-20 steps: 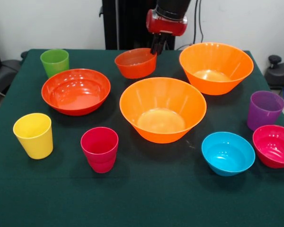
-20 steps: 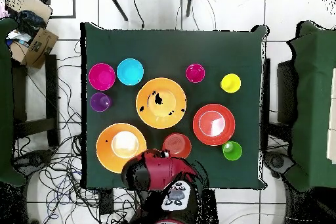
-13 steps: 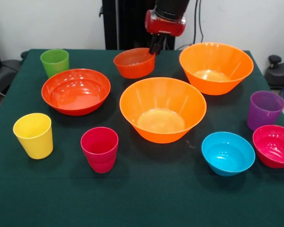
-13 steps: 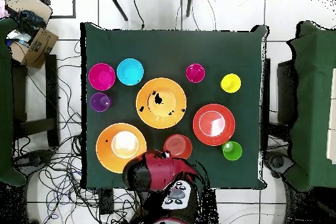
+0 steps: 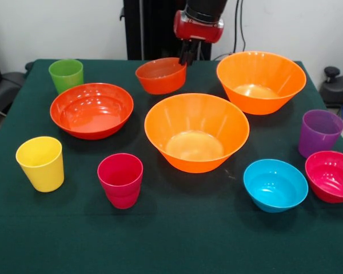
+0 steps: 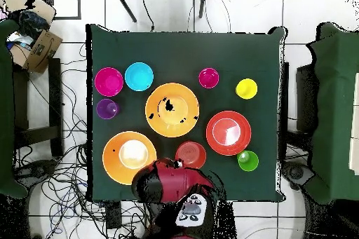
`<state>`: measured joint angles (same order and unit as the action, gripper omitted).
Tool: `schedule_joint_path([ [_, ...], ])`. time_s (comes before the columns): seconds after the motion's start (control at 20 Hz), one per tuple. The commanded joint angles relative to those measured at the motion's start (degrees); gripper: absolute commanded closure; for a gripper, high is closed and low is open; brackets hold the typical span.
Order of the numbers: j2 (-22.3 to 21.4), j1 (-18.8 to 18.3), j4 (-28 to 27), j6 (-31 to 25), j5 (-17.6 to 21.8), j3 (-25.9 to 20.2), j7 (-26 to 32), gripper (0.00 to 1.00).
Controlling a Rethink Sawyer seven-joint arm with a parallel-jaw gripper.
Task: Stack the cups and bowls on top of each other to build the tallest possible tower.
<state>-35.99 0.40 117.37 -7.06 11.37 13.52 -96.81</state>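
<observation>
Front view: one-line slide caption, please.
Gripper grips the rim of the small red-orange bowl, lifted among unstacked bowls and cups on the green table.

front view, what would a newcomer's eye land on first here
Probably the big orange bowl at the middle of the green table, with a second orange bowl behind it to the right. Next, the red gripper at the top, holding the small red-orange bowl by its rim.

Glossy plastic bowls (image 5: 196,132); matt green tablecloth (image 5: 171,240)
</observation>
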Motion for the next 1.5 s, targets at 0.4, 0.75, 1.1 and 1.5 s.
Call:
schedule_joint_path([
  [0.4, -1.4, -0.3, -4.0, -6.9, -3.7, -5.3, -8.1, 1.0],
  [0.75, -0.6, -0.2, -5.5, -7.1, -4.7, -5.2, -8.4, 1.0],
  [1.1, 0.0, -1.3, -6.0, -6.6, -5.7, -6.8, -7.9, 1.0],
  [1.5, 1.2, -2.2, -7.3, -3.6, -5.3, -7.4, -7.4, 1.0],
])
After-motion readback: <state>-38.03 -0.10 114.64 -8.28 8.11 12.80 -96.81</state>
